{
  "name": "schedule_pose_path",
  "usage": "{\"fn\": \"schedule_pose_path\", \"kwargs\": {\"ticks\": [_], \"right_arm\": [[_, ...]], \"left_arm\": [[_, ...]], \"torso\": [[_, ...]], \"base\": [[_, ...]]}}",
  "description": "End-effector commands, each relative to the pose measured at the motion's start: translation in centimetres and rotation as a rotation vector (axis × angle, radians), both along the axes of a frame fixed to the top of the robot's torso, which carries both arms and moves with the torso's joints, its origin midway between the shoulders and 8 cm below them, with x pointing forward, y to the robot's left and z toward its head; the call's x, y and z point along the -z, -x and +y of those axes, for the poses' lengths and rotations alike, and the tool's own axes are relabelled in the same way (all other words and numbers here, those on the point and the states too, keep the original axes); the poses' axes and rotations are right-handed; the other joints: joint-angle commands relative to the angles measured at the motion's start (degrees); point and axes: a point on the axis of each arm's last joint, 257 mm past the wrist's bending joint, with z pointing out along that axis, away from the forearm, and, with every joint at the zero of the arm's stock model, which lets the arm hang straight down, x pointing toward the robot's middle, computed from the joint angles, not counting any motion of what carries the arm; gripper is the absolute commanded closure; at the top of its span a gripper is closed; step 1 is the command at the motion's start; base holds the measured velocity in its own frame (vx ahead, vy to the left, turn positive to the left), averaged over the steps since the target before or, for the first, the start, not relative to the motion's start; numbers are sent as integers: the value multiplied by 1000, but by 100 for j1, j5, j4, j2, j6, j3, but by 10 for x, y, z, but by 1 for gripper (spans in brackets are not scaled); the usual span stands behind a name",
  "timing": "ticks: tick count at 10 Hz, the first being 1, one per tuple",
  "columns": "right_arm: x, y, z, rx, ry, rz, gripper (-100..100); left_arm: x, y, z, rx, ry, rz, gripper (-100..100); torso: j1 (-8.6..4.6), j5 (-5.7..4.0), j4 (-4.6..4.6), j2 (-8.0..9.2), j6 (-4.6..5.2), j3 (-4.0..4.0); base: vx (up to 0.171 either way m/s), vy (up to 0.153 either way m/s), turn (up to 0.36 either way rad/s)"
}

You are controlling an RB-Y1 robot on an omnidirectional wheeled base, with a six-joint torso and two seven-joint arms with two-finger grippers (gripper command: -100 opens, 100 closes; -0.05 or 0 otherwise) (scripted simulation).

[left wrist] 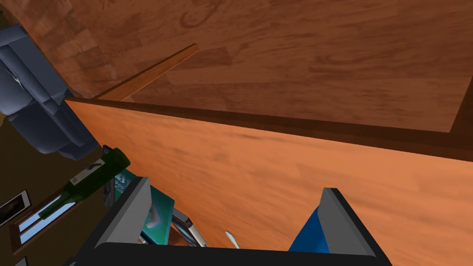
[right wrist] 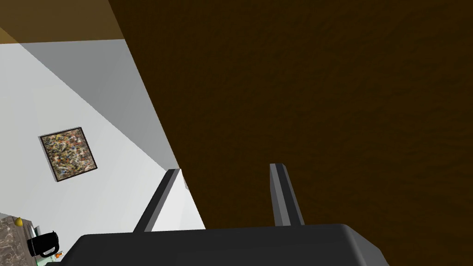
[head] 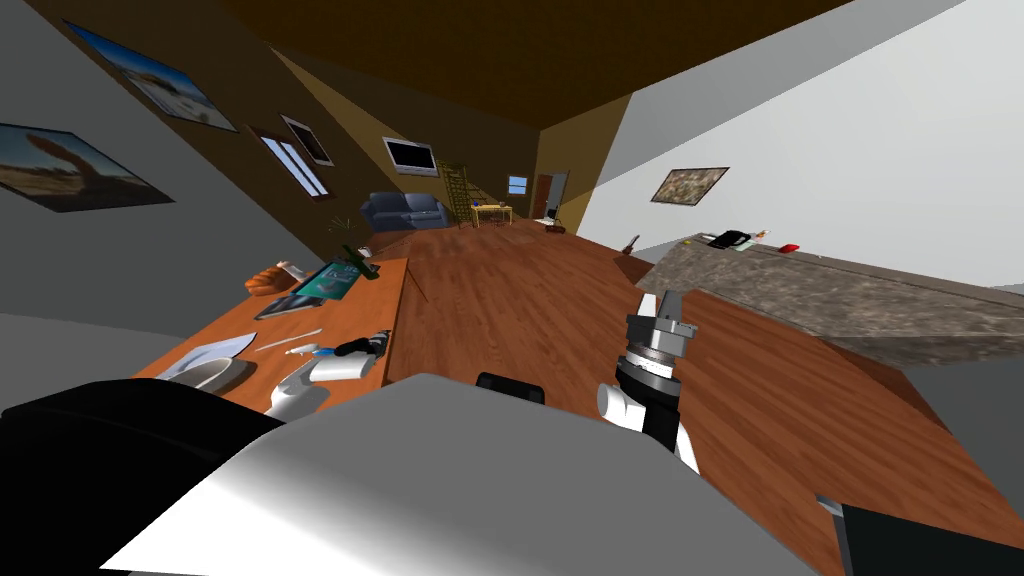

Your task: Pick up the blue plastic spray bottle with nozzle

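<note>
A blue thing (left wrist: 307, 233), apparently the spray bottle, shows as a wedge low between my left gripper's (left wrist: 234, 184) fingers, right against the inner side of one finger (left wrist: 337, 217). The fingers stand wide apart, so the gripper is open, and most of the bottle is hidden by the gripper body. In the head view my left gripper (head: 365, 345) hovers low over the near end of the orange wooden table (head: 380, 300), with a blue speck (head: 323, 351) beside it. My right gripper (head: 668, 305) is raised over the floor, open and holding nothing (right wrist: 225, 167).
On the table lie a green wine bottle (left wrist: 87, 178), a teal book (left wrist: 159, 214), a silver utensil (left wrist: 189, 231), a white bowl (head: 215, 372) and a brown glove-like thing (head: 268, 280). A stone counter (head: 850, 295) runs along the right; wooden floor lies between.
</note>
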Motion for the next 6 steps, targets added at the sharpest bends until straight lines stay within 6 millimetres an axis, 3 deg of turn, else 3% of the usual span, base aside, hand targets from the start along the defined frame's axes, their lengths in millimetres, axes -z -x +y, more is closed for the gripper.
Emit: {"fn": "schedule_pose_path", "kwargs": {"ticks": [1,2,3,4,5,6], "right_arm": [[0,0,0,0,0,0,0],[0,0,0,0,0,0,0],[0,0,0,0,0,0,0],[0,0,0,0,0,0,0],[0,0,0,0,0,0,0],[0,0,0,0,0,0,0]], "left_arm": [[3,12,8,-29,2,37,-100],[3,29,27,-71,-3,82,-100],[6,34,28,-79,0,92,-100],[5,53,45,-125,-2,139,-100],[6,55,46,-129,-1,143,-100],[2,69,60,-167,-4,179,-100]], "torso": [[0,0,0,0,0,0],[1,0,0,2,-1,1],[3,0,0,1,1,0],[5,1,0,3,-2,1],[4,1,1,2,1,1],[6,1,1,5,-3,2]], "base": [[36,-29,-86],[40,-30,-134],[36,-18,-72],[41,-24,-148],[31,-19,-63],[34,-19,-97]]}}
